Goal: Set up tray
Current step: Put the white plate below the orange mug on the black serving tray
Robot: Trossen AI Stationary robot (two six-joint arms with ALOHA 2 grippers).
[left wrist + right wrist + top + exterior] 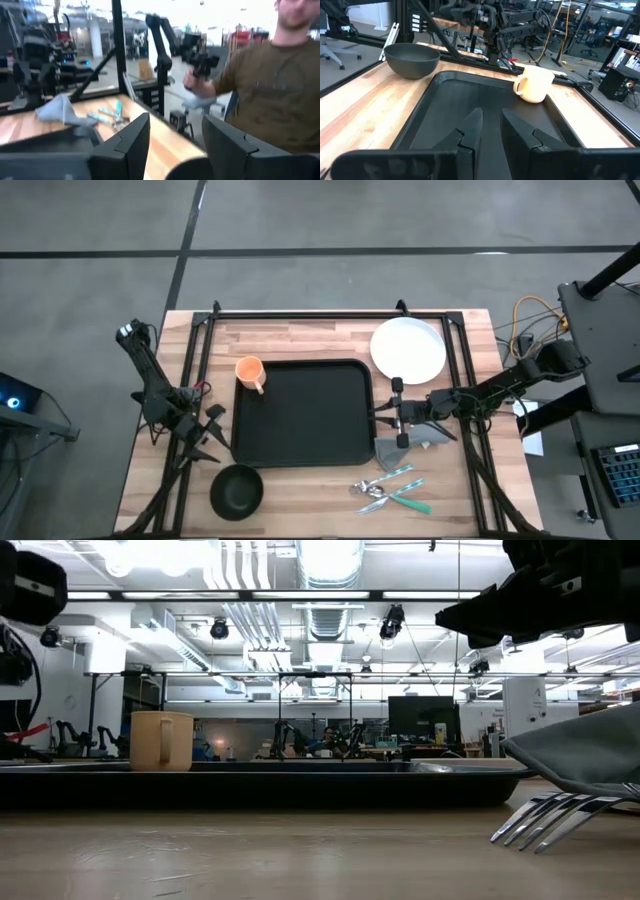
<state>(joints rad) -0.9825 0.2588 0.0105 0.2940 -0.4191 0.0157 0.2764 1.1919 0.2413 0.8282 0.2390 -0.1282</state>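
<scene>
The black tray (300, 415) lies flat mid-table and shows in the right wrist view as tray (455, 105). A tan mug (250, 372) stands upright in its far-left corner. My right gripper (385, 418) hovers over the tray's right rim, fingers pointing left, a narrow gap between them (491, 125). In the low view this gripper (520, 600) is raised clear of the tray. My left gripper (212, 432) waits open off the tray's left edge, just beyond the black bowl (236, 490).
A white plate (408, 348) lies at the far right. A grey cloth (410, 448) and cutlery (390, 490) lie near right of the tray. Black frame rails run along both table sides. A person (270, 85) shows beyond the table's near edge.
</scene>
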